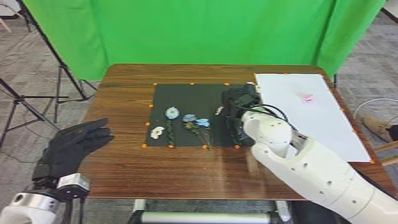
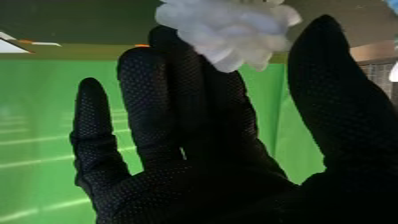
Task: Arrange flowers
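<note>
Right hand (image 1: 236,100): fingers straight, thumb held apart from them; above the far right part of the dark mat (image 1: 182,91).
White bloom (image 2: 233,27): at the right hand's fingertips, in front of them in the wrist view; contact cannot be told.
Green stem (image 1: 235,134): on the mat, on the robot's side of the right hand.
Blue flowers (image 1: 202,122): on the mat, left of the right hand and nearer the robot.
Pale blue flower (image 1: 171,113): farther left of the hand, stem toward the robot.
Small white flower (image 1: 157,132): beside that stem, at the mat's left edge.
White sheet (image 1: 289,85): just right of the hand; pink flower (image 1: 307,98) lies on it.
Left hand (image 1: 67,150): well apart from the right, by the table's (image 1: 120,170) left edge, fingers loosely extended.
Green curtain (image 1: 213,35): beyond the right hand, behind the table.
</note>
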